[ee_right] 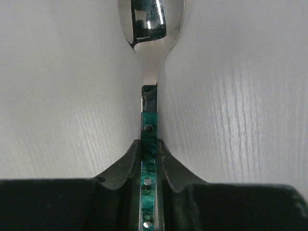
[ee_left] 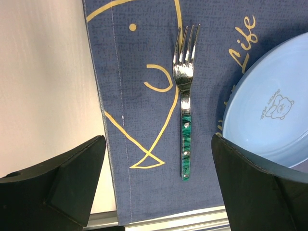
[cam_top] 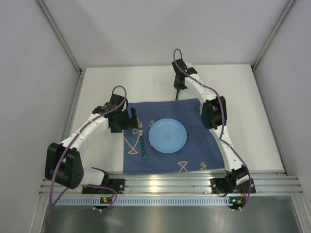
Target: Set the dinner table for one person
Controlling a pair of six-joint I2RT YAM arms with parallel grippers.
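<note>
The white dinner table [cam_top: 102, 87] carries a dark blue fish-patterned cloth [cam_top: 194, 150]. A light blue plate [cam_top: 167, 136] sits on the middle of the cloth. A green-handled fork [cam_top: 142, 142] lies just left of the plate, tines pointing away from me. My left gripper [cam_top: 129, 120] hovers open and empty over the cloth's left part. In the left wrist view the fork [ee_left: 185, 96] lies flat between the wide-apart fingers [ee_left: 57, 183], beside the plate [ee_left: 274, 110]. My right gripper [cam_top: 180, 87] is past the cloth's far edge. It is shut [ee_right: 148, 149] on a green-handled spoon [ee_right: 149, 29], bowl pointing forward over the white tabletop.
A ribbed aluminium rail [cam_top: 170, 182] runs along the table's near edge, also showing under the cloth's edge in the left wrist view [ee_left: 159, 222]. Grey walls enclose the table on the left, far and right sides. Bare white tabletop lies right of the cloth [cam_top: 248, 126].
</note>
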